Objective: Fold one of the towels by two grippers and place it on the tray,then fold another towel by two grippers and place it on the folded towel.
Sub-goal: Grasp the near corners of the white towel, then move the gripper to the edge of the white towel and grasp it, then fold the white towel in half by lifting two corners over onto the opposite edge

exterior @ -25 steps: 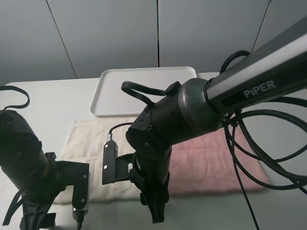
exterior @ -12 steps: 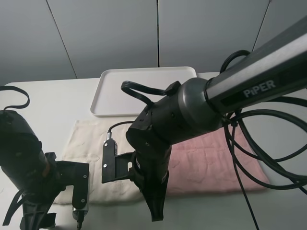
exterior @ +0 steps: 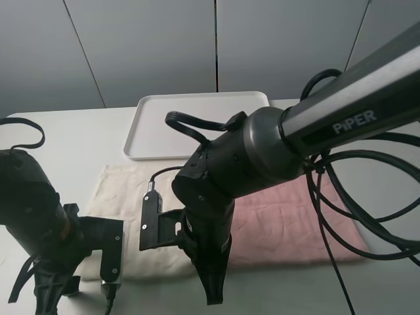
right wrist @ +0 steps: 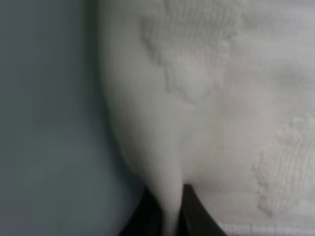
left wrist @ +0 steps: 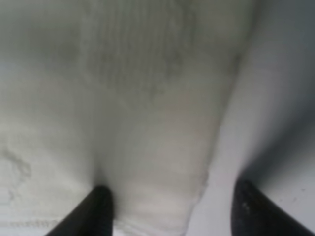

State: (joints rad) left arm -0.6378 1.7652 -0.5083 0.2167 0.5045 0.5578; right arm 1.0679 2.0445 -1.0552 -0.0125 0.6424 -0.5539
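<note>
A cream towel [exterior: 125, 197] lies flat on the left and a pink towel [exterior: 289, 216] beside it on the right, both in front of the white tray [exterior: 197, 125]. My right gripper [exterior: 213, 292] reaches across the middle to the cream towel's front edge. In the right wrist view it [right wrist: 165, 211] is shut, pinching a raised fold of the cream towel [right wrist: 221, 98]. My left gripper [exterior: 52, 295] is low at the towel's front left corner. In the left wrist view it [left wrist: 174, 211] is open, its dark fingertips [left wrist: 98, 211] straddling the towel's edge [left wrist: 157, 123].
The tray holds nothing and stands at the back of the white table [exterior: 59, 144]. The right arm's black cables [exterior: 341, 216] hang over the pink towel. Grey wall panels stand behind the table.
My right gripper's fingers have closed together on the cream towel's front edge. My left arm has dropped slightly lower at the front left corner.
</note>
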